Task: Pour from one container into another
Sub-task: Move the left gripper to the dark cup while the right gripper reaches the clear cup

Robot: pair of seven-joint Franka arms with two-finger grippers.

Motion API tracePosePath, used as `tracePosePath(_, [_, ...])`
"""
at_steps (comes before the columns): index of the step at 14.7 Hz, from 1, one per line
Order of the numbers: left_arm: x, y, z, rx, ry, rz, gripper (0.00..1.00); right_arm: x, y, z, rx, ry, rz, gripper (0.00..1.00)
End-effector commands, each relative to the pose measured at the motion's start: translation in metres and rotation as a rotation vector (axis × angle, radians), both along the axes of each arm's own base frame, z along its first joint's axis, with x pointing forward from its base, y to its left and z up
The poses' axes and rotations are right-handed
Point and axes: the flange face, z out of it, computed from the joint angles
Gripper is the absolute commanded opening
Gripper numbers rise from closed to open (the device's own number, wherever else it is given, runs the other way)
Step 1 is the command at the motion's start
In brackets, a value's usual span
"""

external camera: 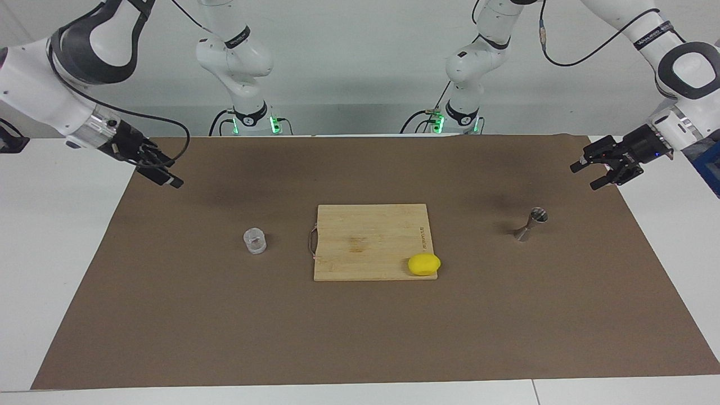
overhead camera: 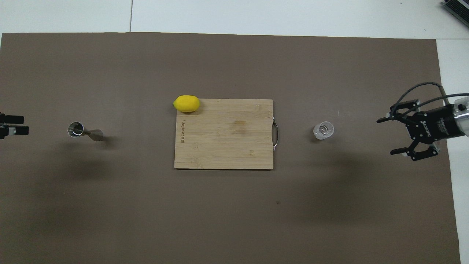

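Observation:
The small clear cup (external camera: 255, 241) stands upright on the brown mat, toward the right arm's end of the table; it also shows in the overhead view (overhead camera: 323, 130). The silvery hourglass jigger (external camera: 531, 224) stands on the mat toward the left arm's end, and shows in the overhead view (overhead camera: 82, 132). My right gripper (external camera: 166, 175) (overhead camera: 387, 135) is open and empty, raised over the mat's edge at its own end, well apart from the cup. My left gripper (external camera: 585, 175) (overhead camera: 18, 124) is open and empty, raised over the mat's edge at its own end, apart from the jigger.
A wooden cutting board (external camera: 365, 239) (overhead camera: 223, 139) lies in the middle of the mat between cup and jigger. A yellow lemon (external camera: 424, 264) (overhead camera: 187, 103) rests on the board's corner farthest from the robots, on the jigger's side. The brown mat (external camera: 360, 337) covers most of the table.

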Motion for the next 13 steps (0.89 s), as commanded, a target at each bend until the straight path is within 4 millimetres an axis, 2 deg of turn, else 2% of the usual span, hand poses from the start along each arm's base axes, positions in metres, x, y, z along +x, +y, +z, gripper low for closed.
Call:
tracePosePath(1, [0.008,-0.002,-0.006,-0.072,-0.138,-0.106,1.0,0.01,0.002,-0.014,0.074,0.074,-0.143,1.0])
tracePosePath(3, [0.01,-0.003,-0.028,-0.115,-0.221,-0.222,1.0,0.014,-0.004,-0.027,0.13,0.126,-0.241,1.0])
tracePosePath(6, [0.013,-0.002,-0.051,-0.169,-0.349,-0.322,1.0,0.017,-0.016,-0.051,0.17,0.173,-0.364,1.0])
tracePosePath(8, [0.014,-0.001,-0.065,-0.223,-0.411,-0.355,1.0,0.022,-0.014,-0.075,0.228,0.224,-0.414,1.0])
tracePosePath(10, [0.009,0.007,-0.069,-0.283,-0.502,-0.347,1.0,0.024,-0.009,-0.097,0.267,0.265,-0.422,1.0])
tracePosePath(12, [0.001,0.005,-0.081,-0.365,-0.562,-0.357,1.0,0.025,-0.006,-0.119,0.304,0.299,-0.435,1.0])
tracePosePath(13, [-0.001,0.005,-0.096,-0.451,-0.628,-0.363,1.0,0.023,-0.007,-0.125,0.308,0.306,-0.437,1.0])
